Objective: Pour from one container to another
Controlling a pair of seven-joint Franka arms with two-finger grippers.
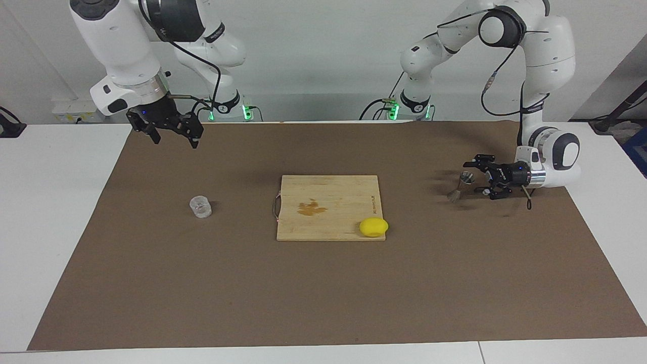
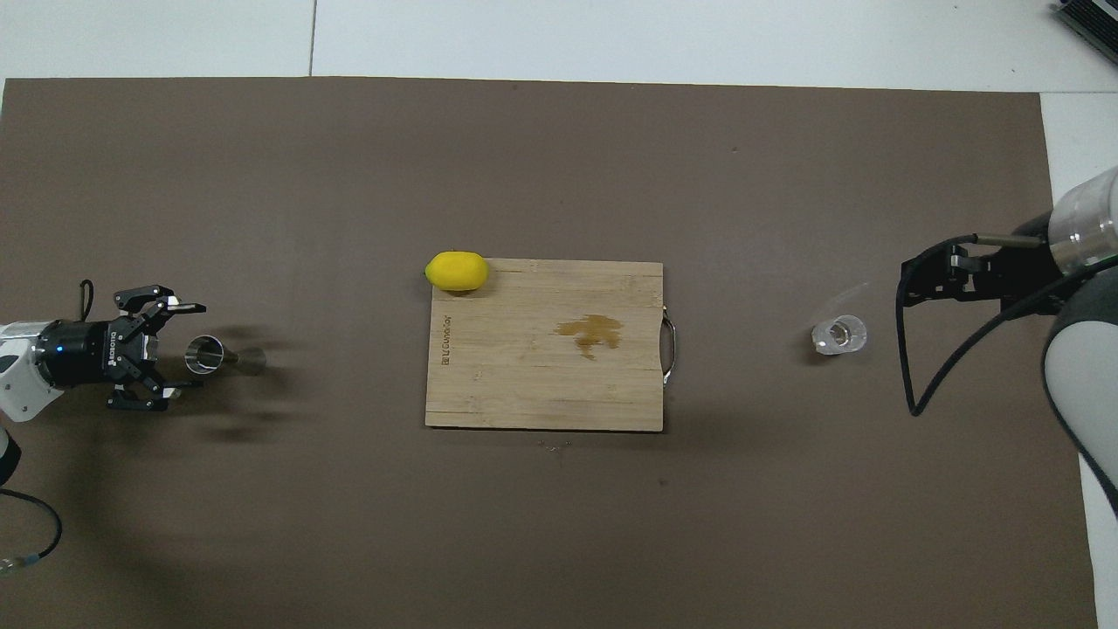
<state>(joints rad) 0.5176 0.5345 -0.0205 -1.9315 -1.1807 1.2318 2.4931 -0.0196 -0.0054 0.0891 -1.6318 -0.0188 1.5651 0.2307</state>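
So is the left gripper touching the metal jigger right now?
Apart. The overhead view shows brown mat between the open left gripper and the jigger.

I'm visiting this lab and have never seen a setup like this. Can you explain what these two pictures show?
Two white robot arms work at a table with a brown mat. One picture looks across the table at them, the other straight down from above the table. The left gripper is open beside a metal jigger, not gripping it. The right gripper, open too, hangs in the air; a glass tumbler stands on the mat at its end of the table. In the middle lies a stained cutting board with a lemon at its corner. Nothing is held.
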